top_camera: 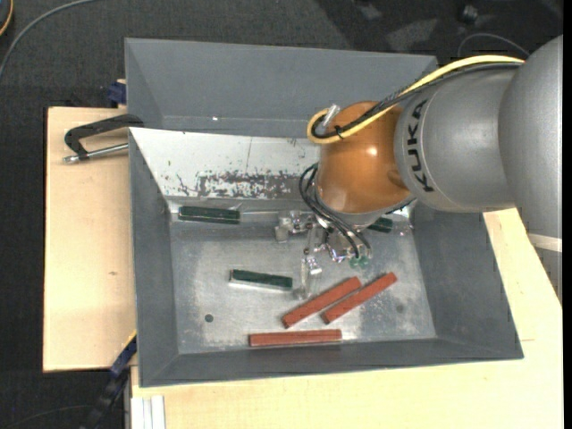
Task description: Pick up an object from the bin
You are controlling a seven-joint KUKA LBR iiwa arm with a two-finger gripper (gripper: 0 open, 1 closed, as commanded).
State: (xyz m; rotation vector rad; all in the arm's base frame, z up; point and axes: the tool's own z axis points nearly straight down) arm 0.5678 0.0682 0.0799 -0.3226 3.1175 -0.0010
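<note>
Arm (474,141) near diagonal red bar (320,304)

I have the arm (474,141) reaching in from the right. Its thick grey link lies nearly level across the right side of the scene, with the KUKA lettering turned on its side at the link's left end. The rounded, glossy orange cover (357,164) caps that end and bulges left and toward the near side. A yellow cable (429,77) runs along the far edge of the grey link and curls into a small loop at the cover's far-left top. Thin dark wires (308,193) arc around the cover's left edge. From the cover's near side the gripper (331,248) hangs downward, a small cluster of metal parts near the middle of the scene.
</note>
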